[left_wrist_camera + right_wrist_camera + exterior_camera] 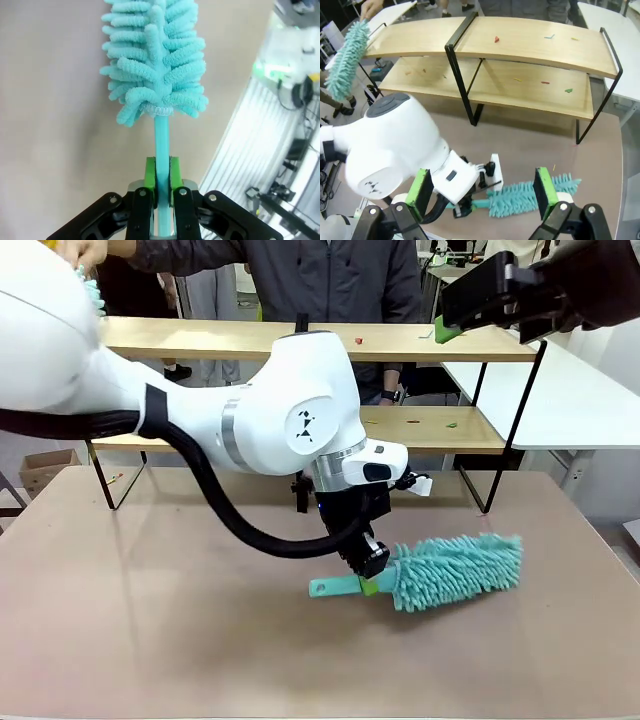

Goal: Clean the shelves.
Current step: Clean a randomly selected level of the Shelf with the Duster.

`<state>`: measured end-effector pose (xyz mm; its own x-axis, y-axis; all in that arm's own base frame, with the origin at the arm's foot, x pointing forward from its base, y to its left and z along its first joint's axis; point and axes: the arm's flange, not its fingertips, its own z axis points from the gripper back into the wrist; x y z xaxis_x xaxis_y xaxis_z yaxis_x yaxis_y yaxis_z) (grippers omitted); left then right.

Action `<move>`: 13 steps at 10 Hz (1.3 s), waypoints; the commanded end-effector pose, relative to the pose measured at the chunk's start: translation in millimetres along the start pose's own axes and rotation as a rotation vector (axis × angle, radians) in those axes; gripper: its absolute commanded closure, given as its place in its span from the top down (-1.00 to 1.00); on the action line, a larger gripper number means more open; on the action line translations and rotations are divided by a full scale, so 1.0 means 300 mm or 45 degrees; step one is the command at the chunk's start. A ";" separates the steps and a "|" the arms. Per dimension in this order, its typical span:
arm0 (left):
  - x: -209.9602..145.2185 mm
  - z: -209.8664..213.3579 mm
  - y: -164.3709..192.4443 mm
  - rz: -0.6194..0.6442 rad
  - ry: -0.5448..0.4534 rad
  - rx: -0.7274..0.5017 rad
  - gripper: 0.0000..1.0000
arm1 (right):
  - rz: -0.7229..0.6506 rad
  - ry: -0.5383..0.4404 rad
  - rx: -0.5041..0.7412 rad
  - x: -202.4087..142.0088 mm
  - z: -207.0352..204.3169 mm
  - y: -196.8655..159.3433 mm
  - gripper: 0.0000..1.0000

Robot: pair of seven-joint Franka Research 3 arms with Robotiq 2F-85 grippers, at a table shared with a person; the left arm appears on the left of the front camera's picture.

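On tabletop (pixel 150 620), left gripper (pixel 162 180) pinches fluffy teal duster (pixel 155 65) by handle (pixel 161 135); right gripper (pixel 482 172) spread.

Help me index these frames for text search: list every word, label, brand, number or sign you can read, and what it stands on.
No text can be read.
Left arm: a small dark emblem on its white joint, without letters.
Shelves and duster: no print.

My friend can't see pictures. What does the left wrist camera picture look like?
The left gripper is shut on the thin handle of a fluffy teal duster, whose shaggy head points away from the camera. Behind it is a plain brown table.
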<state>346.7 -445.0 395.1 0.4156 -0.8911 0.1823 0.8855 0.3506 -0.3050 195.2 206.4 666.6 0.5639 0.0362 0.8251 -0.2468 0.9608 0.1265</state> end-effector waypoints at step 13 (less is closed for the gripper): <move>-0.426 0.213 -0.173 -0.200 -0.280 -0.048 -0.75 | -0.003 -0.006 -0.012 0.002 0.001 -0.004 1.00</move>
<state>253.3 -316.3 438.8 0.2890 -0.8708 0.3977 0.9456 0.1949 -0.2604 195.2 206.4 666.6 0.5640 0.0363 0.8250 -0.2469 0.9607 0.1265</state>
